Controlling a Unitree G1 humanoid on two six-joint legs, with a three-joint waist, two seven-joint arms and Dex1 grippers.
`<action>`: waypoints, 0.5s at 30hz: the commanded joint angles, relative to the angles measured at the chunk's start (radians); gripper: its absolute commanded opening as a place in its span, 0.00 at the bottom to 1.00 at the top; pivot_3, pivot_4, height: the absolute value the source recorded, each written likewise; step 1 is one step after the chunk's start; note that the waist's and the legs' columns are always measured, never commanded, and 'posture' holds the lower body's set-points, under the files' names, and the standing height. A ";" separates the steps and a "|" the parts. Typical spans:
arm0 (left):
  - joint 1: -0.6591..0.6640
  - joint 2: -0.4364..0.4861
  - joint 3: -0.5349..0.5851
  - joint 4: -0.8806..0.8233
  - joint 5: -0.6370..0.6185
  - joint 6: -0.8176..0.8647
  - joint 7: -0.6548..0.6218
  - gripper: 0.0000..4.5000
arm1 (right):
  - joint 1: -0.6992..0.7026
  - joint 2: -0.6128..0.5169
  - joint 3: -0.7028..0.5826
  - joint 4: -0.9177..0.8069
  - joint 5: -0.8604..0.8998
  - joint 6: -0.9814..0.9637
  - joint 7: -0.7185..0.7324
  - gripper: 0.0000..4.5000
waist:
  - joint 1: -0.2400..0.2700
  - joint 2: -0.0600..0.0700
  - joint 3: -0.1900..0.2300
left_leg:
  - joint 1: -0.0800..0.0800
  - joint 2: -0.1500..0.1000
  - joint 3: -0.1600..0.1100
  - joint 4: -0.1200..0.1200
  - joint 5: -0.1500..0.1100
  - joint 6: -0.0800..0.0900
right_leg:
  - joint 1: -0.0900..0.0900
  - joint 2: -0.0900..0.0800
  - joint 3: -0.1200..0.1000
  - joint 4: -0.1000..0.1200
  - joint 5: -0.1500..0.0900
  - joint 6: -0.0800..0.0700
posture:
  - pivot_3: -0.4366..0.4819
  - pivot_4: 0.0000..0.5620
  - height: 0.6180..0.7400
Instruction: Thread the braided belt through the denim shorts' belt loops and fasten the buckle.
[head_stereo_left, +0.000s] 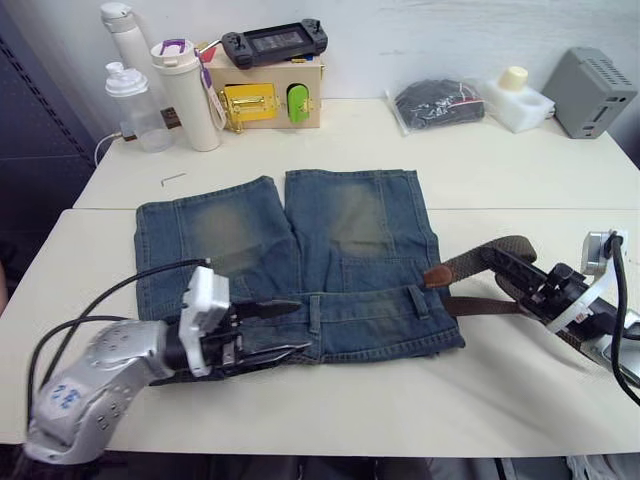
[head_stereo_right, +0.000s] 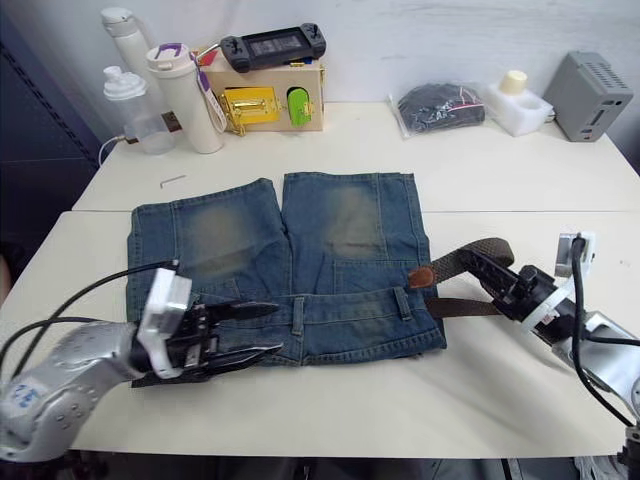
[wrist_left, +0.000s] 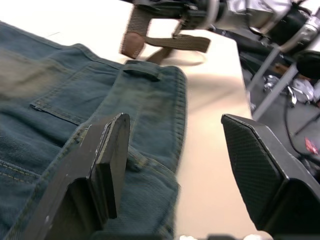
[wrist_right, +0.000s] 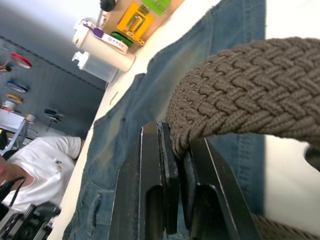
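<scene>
- Centrally, the table (head_stereo_left: 420, 400), pale and wide, carries everything listed below.
- Denim shorts (head_stereo_left: 300, 250): spread flat at the table's middle, waistband toward the robot, legs pointing away; paler worn patches on both legs.
- Braided belt (head_stereo_right: 470, 258): lies off the shorts' right side, bent into a loop, its brown leather tip (head_stereo_right: 420, 276) resting at the waistband's right end. The buckle cannot be made out.
- Left gripper (head_stereo_left: 268, 328): fingers spread apart over the waistband's left part, holding nothing. The left wrist view shows one finger (wrist_left: 107, 155) over the denim and the other beyond the waistband edge, above bare table.
- Right gripper (head_stereo_right: 478, 266): clamped on the braided belt at the bend of its loop; the right wrist view shows the woven strap pinched between the two fingers.
- Belt loops: one (head_stereo_left: 315, 312) at the waistband's middle, another (head_stereo_left: 420, 300) near its right end; the left wrist view shows the latter (wrist_left: 142, 71) with nothing threaded through it.
- Far edge, containers: a wooden box (head_stereo_left: 268, 95) with a yellow latch and a game console (head_stereo_left: 275, 43) on top; three bottles (head_stereo_left: 185, 95) beside it; a clear bag (head_stereo_left: 435, 103) holding dark items; a grey box (head_stereo_left: 590, 92).
- Right wrist view adds a person in a white shirt (wrist_right: 40, 165) beyond the table.
</scene>
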 joint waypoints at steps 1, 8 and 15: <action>-0.018 -0.013 -0.012 -0.006 0.023 -0.024 0.003 0.72 | 0.014 -0.019 -0.022 -0.025 -0.014 0.015 0.005 0.00 | -0.001 0.000 0.000 | 0.000 0.000 0.000 0.000 0.000 0.000 | 0.000 0.000 0.000 0.000 0.000 0.000 | 0.48 0.27 0.22; -0.036 -0.026 -0.024 -0.001 0.042 -0.030 -0.001 0.72 | 0.025 -0.008 -0.002 -0.051 -0.036 0.032 0.000 0.00 | 0.001 0.000 0.000 | 0.000 0.000 0.000 0.000 0.000 0.000 | 0.000 0.000 0.000 0.000 0.000 0.000 | 0.48 0.27 0.22; -0.042 -0.019 -0.038 0.011 0.079 -0.047 -0.014 0.72 | 0.023 -0.009 -0.002 -0.056 -0.014 0.037 -0.005 0.00 | 0.000 0.000 0.000 | 0.000 0.000 0.000 0.000 0.000 0.000 | 0.000 0.000 0.000 0.000 0.000 0.000 | 0.48 0.27 0.22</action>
